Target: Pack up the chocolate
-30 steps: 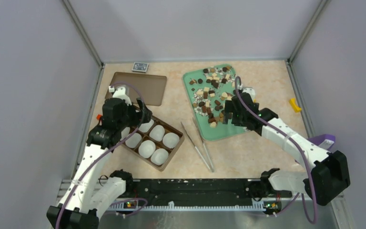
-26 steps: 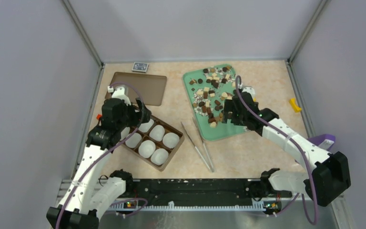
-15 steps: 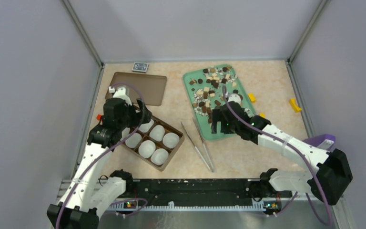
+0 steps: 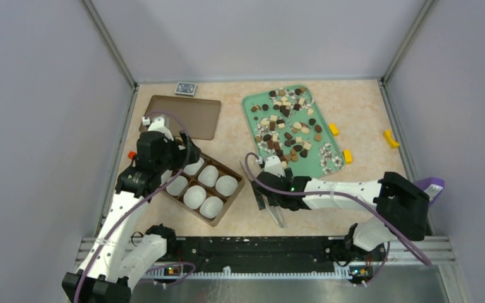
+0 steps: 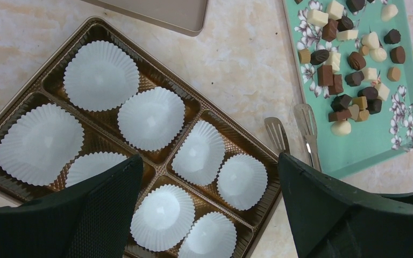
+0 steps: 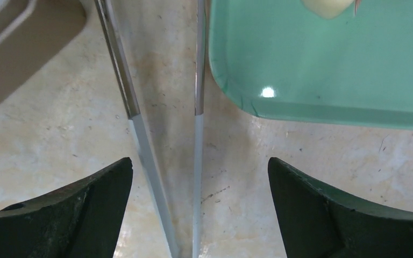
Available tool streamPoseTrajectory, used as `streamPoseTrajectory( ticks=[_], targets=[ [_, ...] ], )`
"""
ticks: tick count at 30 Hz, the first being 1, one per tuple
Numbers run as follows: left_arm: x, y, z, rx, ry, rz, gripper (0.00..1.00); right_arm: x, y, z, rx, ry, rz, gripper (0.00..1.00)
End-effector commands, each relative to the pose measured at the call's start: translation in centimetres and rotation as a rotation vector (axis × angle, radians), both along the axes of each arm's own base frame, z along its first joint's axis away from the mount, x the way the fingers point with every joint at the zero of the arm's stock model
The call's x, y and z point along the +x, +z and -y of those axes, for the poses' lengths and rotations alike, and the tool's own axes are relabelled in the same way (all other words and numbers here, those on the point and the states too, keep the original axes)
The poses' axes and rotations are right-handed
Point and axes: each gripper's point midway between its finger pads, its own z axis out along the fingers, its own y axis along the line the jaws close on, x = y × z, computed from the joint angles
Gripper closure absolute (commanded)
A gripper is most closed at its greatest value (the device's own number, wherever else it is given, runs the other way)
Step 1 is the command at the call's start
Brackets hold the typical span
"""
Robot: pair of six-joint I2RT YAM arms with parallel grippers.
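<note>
The chocolate (image 4: 288,126) lies as many small dark, tan and cream pieces on the green tray (image 4: 312,169), and shows again in the left wrist view as chocolate (image 5: 349,59). My left gripper (image 4: 186,156) hangs open over the brown box (image 4: 230,206) of white paper cups (image 5: 151,118), holding nothing. My right gripper (image 4: 269,201) is open low over the metal tongs (image 6: 133,115). The tongs' two arms run between its fingers (image 6: 102,188) without touching them. The tray corner (image 6: 322,64) is just beyond, with one cream piece (image 6: 327,5) at the top edge.
The box's brown lid (image 4: 186,115) and a small card pack (image 4: 186,88) lie at the back left. Yellow blocks (image 4: 333,129) lie right of the tray. A purple object (image 4: 431,185) sits at the right edge. Walls close in both sides.
My right arm has swung off the tray, toward the left and the near side, and now sits over the tongs. Two yellow blocks it had covered now show. The left arm has not moved.
</note>
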Motion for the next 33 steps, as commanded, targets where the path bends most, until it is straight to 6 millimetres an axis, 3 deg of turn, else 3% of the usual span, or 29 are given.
streamPoseTrajectory(
  ticks=[1,5,13,17,23,30,33],
  targets=[
    [0.6,1.6,-0.6,0.011,0.04,0.045,0.01,0.5,-0.9,-1.1,0.032,-0.051,0.054,0.07],
    [0.6,1.3,-0.5,-0.001,0.041,0.035,0.01,0.4,-2.0,-1.3,0.015,-0.05,0.067,0.11],
    [0.8,0.7,-0.4,-0.008,0.041,0.025,0.01,0.3,-3.4,-2.6,0.006,-0.014,0.067,0.32],
    [0.8,0.9,-0.5,-0.004,0.046,0.03,0.01,0.5,-3.8,-3.0,0.003,-0.018,0.066,0.34],
    [1.0,0.7,-0.3,-0.008,0.037,0.023,0.01,0.7,-4.0,-3.6,0.016,-0.017,0.068,0.34],
    [1.1,0.8,-0.2,-0.012,0.039,0.023,0.01,0.5,-3.9,-3.7,0.023,-0.002,0.06,0.43],
    [1.1,0.8,-0.3,-0.01,0.04,0.022,0.01,0.5,-3.6,-3.5,0.023,0.0,0.063,0.55]
  ],
)
